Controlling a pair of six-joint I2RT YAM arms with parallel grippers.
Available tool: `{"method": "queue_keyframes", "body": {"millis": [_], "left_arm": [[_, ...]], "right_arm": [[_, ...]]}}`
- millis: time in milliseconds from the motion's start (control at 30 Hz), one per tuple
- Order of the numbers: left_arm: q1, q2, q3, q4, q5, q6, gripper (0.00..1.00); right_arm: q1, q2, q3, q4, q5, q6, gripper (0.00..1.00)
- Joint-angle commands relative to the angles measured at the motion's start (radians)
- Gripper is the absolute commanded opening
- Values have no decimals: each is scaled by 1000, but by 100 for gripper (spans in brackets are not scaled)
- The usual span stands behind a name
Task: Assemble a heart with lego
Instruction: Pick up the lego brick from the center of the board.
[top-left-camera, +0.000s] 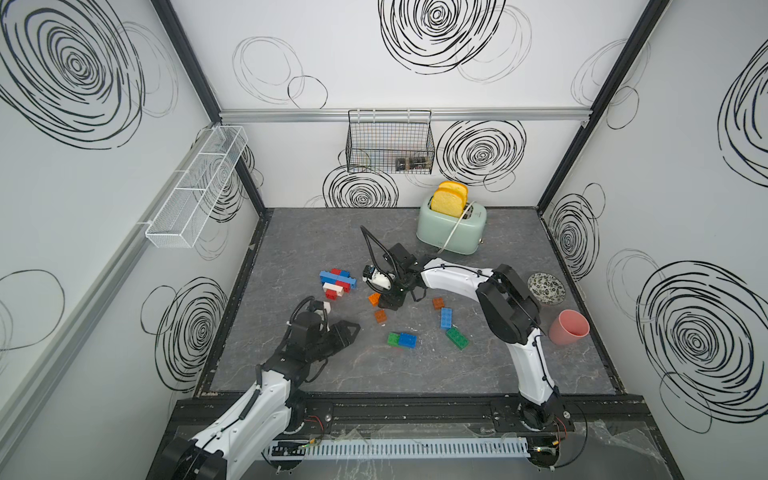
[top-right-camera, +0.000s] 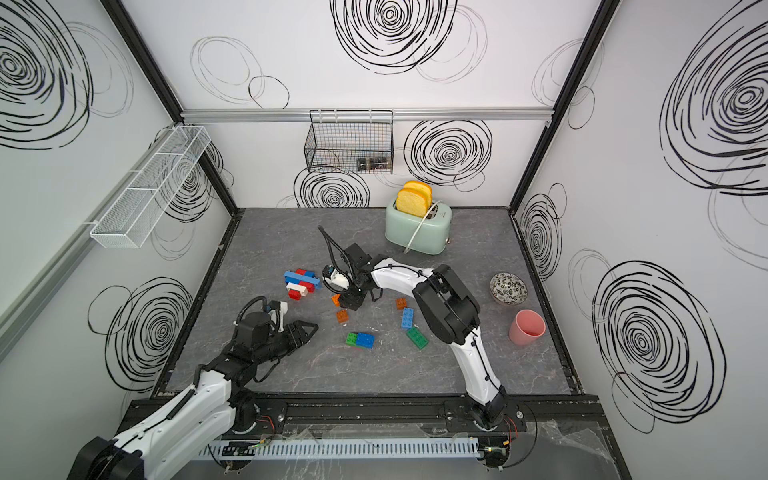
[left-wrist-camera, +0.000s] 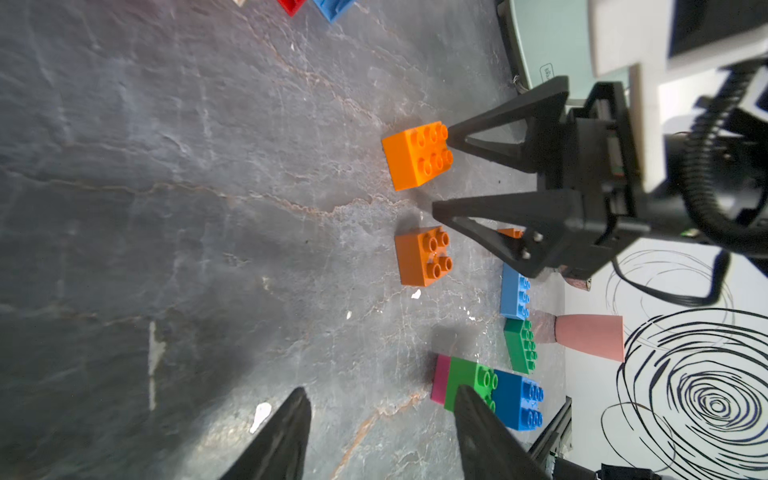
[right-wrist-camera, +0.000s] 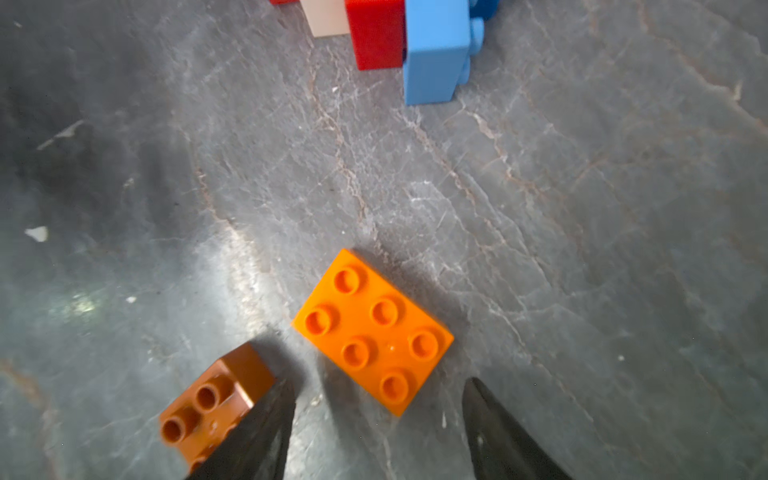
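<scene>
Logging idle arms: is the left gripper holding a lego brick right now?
No; in the left wrist view the left gripper stands open, with only bare table between its jaws.

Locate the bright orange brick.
In a top view the bright orange brick sits centrally on the table by the right gripper, between the brick stack and a brown brick.
</scene>
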Motion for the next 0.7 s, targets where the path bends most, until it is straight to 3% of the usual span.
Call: {"method": "queue_keyframes", "body": {"millis": [0, 533, 667], "left_arm": [[10, 0, 22, 35, 10, 11, 60], [10, -1, 22, 29, 6, 12, 60], [9, -4, 22, 27, 4, 12, 60]], "right_arm": [[7, 57, 45, -26, 46, -63, 68], [47, 171, 185, -47, 96, -98, 66], [51, 188, 223, -95, 104, -78, 55]]}}
